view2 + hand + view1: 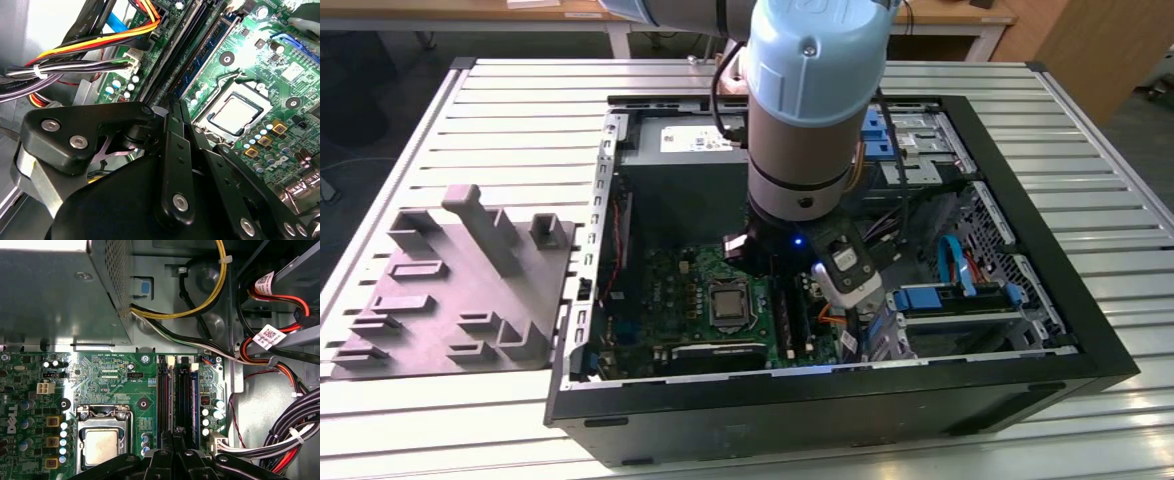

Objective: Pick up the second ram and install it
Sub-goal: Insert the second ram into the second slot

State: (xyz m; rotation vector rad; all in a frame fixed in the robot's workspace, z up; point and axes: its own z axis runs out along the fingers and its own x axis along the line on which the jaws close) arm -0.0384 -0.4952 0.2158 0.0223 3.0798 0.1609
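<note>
First wrist view: one hand (pixel 175 440) over slots, grip state unclear; one ram (pixel 194 405) seated.

Dim case interior, white glare on the motherboard (pixel 250 55), soft blurred foreground linkage.
</note>
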